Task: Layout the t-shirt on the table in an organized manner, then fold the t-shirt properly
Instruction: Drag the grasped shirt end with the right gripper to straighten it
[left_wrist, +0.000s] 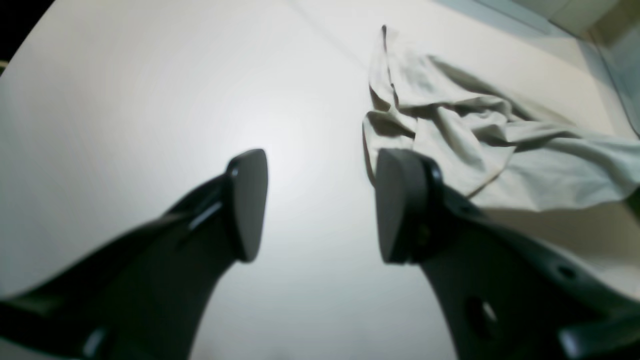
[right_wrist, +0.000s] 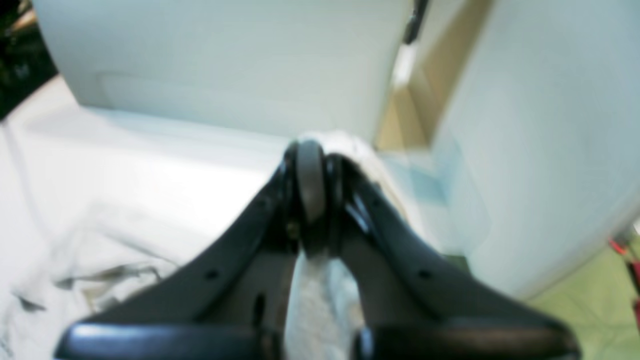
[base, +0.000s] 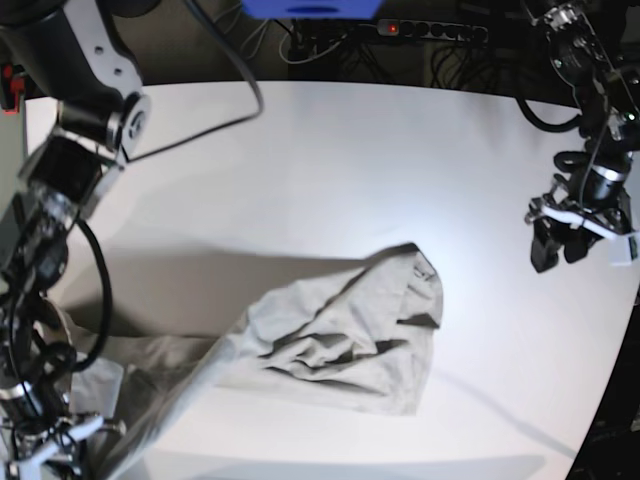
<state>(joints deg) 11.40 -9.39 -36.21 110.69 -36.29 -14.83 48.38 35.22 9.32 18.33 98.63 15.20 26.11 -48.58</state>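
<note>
The light grey-beige t-shirt (base: 340, 335) lies crumpled on the white table (base: 330, 150), with one end drawn out toward the near left corner. There my right gripper (right_wrist: 310, 165) is shut on a bunch of its cloth (right_wrist: 312, 295), which runs down between the fingers. Over the table's right side hangs my left gripper (base: 562, 250), apart from the shirt. In the left wrist view that gripper (left_wrist: 320, 200) is open with only bare table (left_wrist: 125, 100) between its pads, and the rumpled t-shirt (left_wrist: 475, 135) lies just beyond its right finger (left_wrist: 400, 200).
A power strip (base: 430, 30) with a red light, cables and a blue object (base: 310, 8) sit behind the table's curved far edge. The table's edge curves off at the right (base: 610, 380). Pale panels (right_wrist: 225, 60) and green floor (right_wrist: 590, 310) show past my right gripper.
</note>
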